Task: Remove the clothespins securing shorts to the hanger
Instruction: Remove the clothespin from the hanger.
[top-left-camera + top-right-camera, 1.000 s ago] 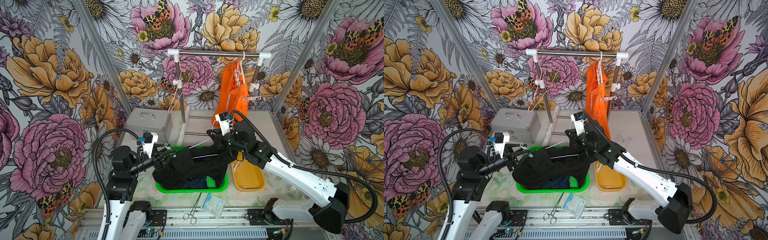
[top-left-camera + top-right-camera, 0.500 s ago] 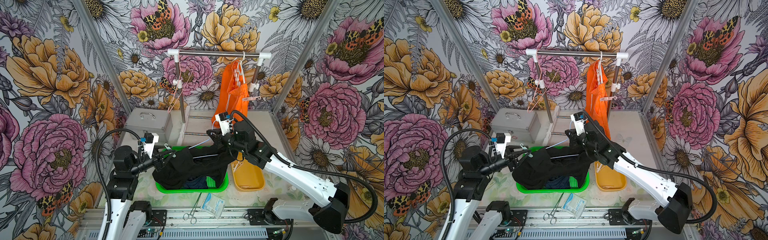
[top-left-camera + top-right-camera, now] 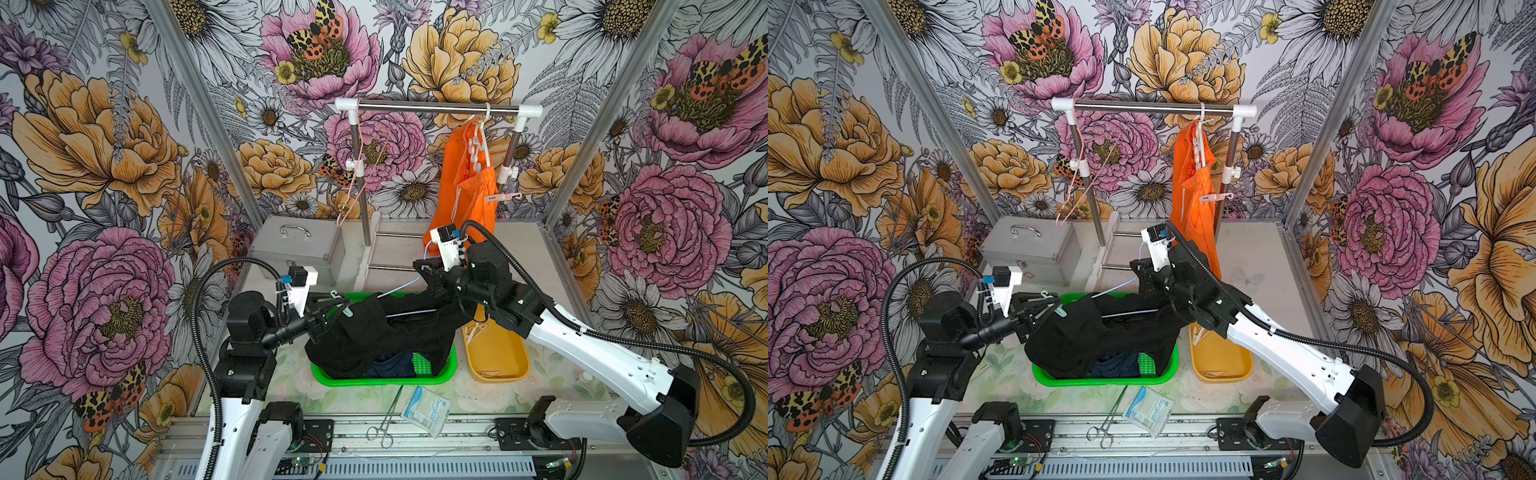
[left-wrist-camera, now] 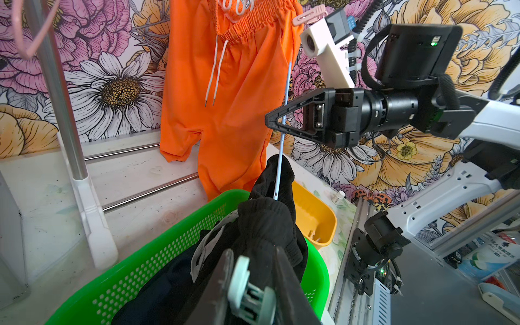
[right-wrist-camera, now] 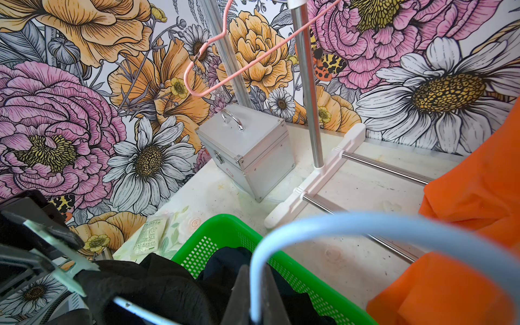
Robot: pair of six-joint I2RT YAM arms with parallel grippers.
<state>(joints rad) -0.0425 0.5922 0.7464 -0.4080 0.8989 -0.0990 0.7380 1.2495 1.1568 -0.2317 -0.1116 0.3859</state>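
Left jaws: closed in on either side of the grey-teal clothespin [image 4: 247,287]. They seem to press on it, though the contact sits at the very edge of the wrist view.
Right jaws: shut tight on the wire of the pale blue hanger [image 3: 405,286], just below its hook.
Grey-teal clothespin: clipped on the waistband of the black shorts [image 3: 374,336] at the end nearest the left arm, above the left rim of the green basket [image 3: 374,381].
Black shorts: stretched along the hanger between the two arms, with the legs drooping into the basket.
Navy shorts [image 3: 395,365]: lying in the basket under the black pair.
Green basket: on the table near the middle of the front edge.
Yellow tray [image 3: 498,361]: just right of the basket, with white clothespins [image 3: 473,332] lying in it.
Orange shorts [image 3: 469,199]: hanging from the rail [image 3: 436,108] at the back edge, with a pink clothespin [image 3: 503,197] on the waistband.
Metal case [image 3: 299,249]: back left corner.
Forceps [image 3: 386,419] and packet [image 3: 426,409]: side by side at the front edge.
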